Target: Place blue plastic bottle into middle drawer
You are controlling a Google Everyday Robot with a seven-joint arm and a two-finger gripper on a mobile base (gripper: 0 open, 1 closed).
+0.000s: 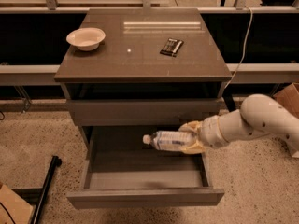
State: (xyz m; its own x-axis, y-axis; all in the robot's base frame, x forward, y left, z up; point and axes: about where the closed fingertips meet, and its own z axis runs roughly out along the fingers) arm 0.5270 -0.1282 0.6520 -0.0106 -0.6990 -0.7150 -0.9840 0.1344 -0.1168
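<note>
Hidden, bottle: we are losing the base end of the blue plastic bottle point(170, 140) behind the gripper's fingers point(189, 126); its label print is too blurred for us to read.
Hidden, drawer: the rear of the middle drawer point(140, 171) is lying in shadow under the shallower drawer front point(145, 112) just above it.
Cut off: the white arm point(254, 119) is running out of view to the right of the middle drawer.
Bottle, axis: we are seeing the long axis lying close to level and running parallel to the middle drawer's front panel.
Bottle, heading: the white cap is pointing toward the drawer's left wall as viewed, and the base toward its right wall.
Bottle, place: it is hanging over the back right part of the open drawer; we cannot tell how high above the floor.
Gripper: the gripper point(188, 137) is sitting at the drawer's right wall, its jaws clasping the bottle's base end, one finger above and one below.
Middle drawer, contents: it is standing pulled out, and we are seeing smooth grey floor across the part that shows.
Cream bowl point(86, 38): sitting on the cabinet top point(140, 62) above the drawer, toward the back left, showing us a plain cream inside.
Black packet point(171, 46): lying flat on the same top, right of the bowl and well apart from it.
</note>
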